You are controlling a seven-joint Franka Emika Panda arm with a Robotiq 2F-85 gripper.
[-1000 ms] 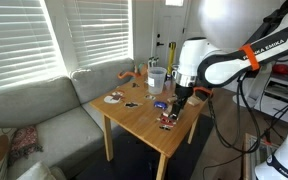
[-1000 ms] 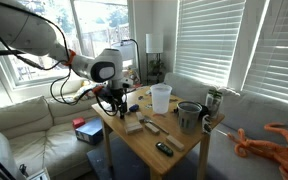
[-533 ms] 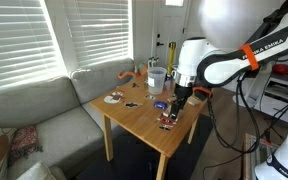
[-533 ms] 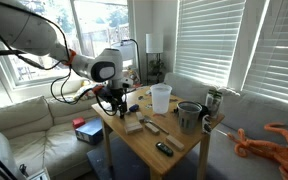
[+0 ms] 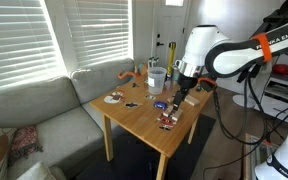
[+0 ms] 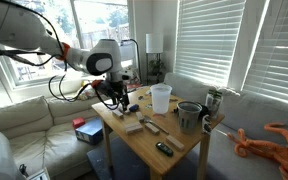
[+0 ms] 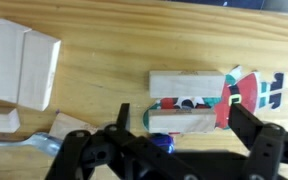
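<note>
In the wrist view my gripper is open, its dark fingers standing either side of a small wooden block on the table below. A second wooden block lies just beyond it. Both rest on a flat red, green and black printed piece. A small blue object shows at the near edge of the block. In both exterior views the gripper hangs a little above the wooden table, holding nothing.
More wooden blocks lie to the left in the wrist view. The table also carries a clear cup, a grey pot, a can, a remote and a metal spoon. An orange toy octopus and a sofa are alongside.
The jaws have spread from partly closed to wide open, letting go of the block, and the arm has lifted a little above the table.
</note>
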